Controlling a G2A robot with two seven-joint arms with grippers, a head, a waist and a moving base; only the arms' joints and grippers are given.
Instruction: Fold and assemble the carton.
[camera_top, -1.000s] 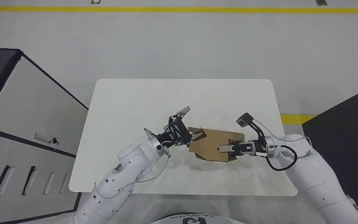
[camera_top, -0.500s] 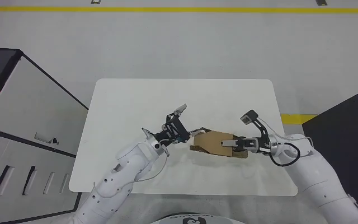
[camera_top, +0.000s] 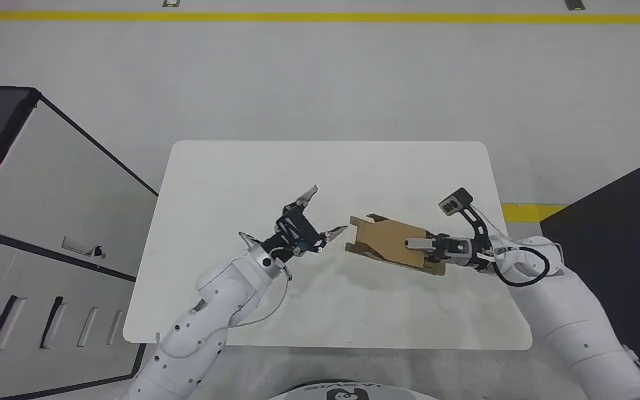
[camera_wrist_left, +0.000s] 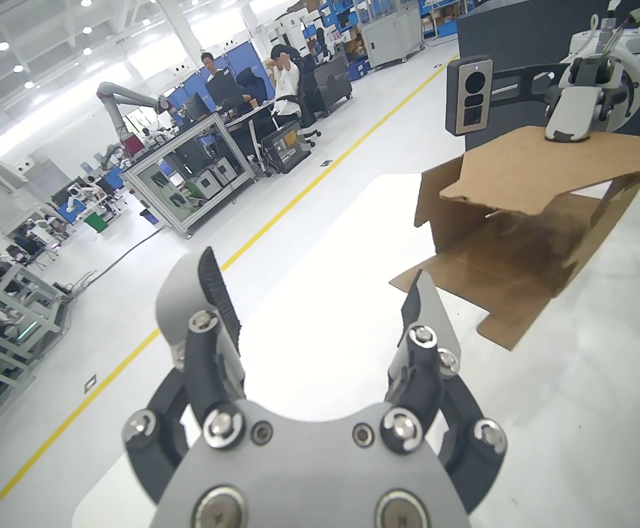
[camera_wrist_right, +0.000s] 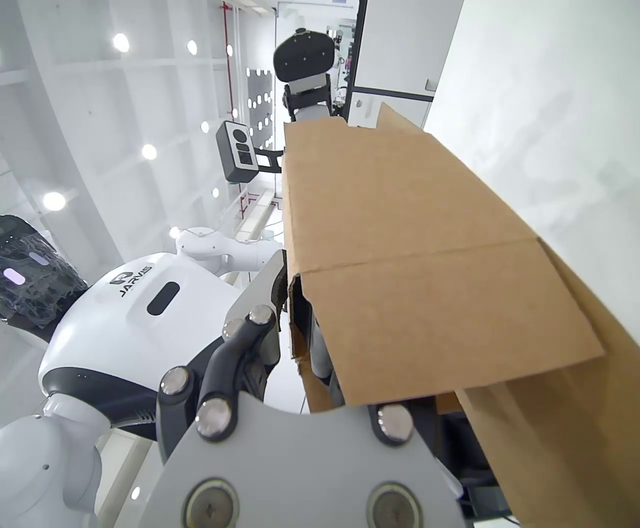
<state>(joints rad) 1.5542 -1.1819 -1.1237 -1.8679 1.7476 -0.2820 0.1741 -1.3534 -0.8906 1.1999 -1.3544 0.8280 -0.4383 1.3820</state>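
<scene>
Above the white table (camera_top: 220, 180) hangs one carton (camera_top: 380, 238), clamped by the right hand (camera_top: 416, 243); the left hand (camera_top: 328, 210) gapes empty nearby.

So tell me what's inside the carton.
Through its open end the carton shows only bare cardboard walls and floor; no object. The far end, where the right gripper clamps the top panel, is hidden by that panel.

Above the white table (camera_top: 250, 180) hangs a partly opened brown carton (camera_top: 385, 240), right of its middle.
</scene>
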